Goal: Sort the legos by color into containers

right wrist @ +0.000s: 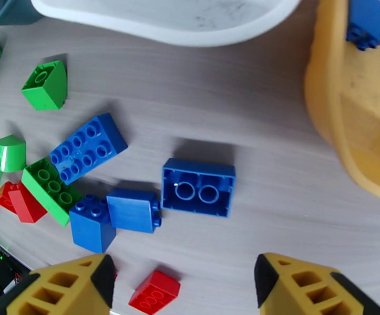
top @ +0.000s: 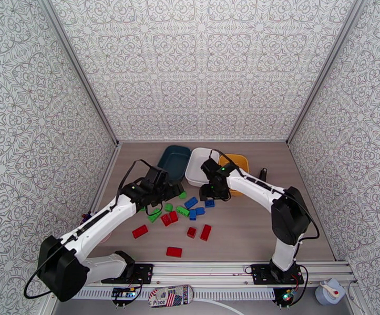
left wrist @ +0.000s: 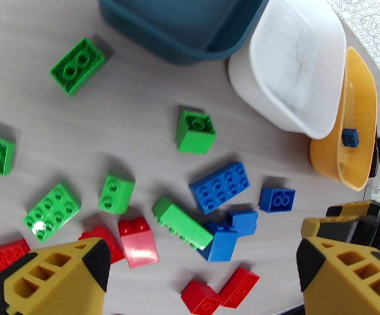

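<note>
Right gripper (right wrist: pixel 184 274) spread wide, empty, 1 blue lego (right wrist: pixel 198 187) just ahead of it, yellow tub (right wrist: pixel 321 101) ahead-right holding 1 blue brick (right wrist: pixel 366 19). Left gripper (left wrist: pixel 200 258) wide too. Sticker (top: pixel 170 297) reads "G Place".

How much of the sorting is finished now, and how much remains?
Done: one blue brick lies in the yellow tub. The white tub and teal tub look empty. In hand: nothing; both the left gripper and right gripper are open, the right one above a loose blue brick. Left: the red, green and blue bricks on the table.
</note>
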Controlling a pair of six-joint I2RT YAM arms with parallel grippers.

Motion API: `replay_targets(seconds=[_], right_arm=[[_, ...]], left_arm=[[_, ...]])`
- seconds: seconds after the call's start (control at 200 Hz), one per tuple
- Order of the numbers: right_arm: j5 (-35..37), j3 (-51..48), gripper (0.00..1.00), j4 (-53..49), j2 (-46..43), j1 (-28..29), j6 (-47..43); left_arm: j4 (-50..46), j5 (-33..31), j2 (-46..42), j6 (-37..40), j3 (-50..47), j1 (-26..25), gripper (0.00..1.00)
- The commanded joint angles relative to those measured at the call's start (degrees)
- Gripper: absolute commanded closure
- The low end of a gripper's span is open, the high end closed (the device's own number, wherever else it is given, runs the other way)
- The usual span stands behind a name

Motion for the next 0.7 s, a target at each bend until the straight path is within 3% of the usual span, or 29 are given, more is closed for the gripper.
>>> replay_targets(seconds=[0.0, 0.27, 0.695], right_arm=[[0.58, -0.86, 0.23, 1.60, 1.71, 0.54, 1.31], [0.91, -0.58, 0.22, 1.85, 4.88, 0.55, 1.66], [1.70, 3.86, 0.29, 0.62, 11.43, 0.54, 1.38]], left_arm=[[0.11, -2.03, -2.09, -2.99, -2.24, -1.27, 0.01], [1.95, -2.33, -2.80, -4.82, -4.69, -2.12, 0.01], [2.12, -1.36, 0.42, -3.81, -2.22, -2.20, 0.01]])
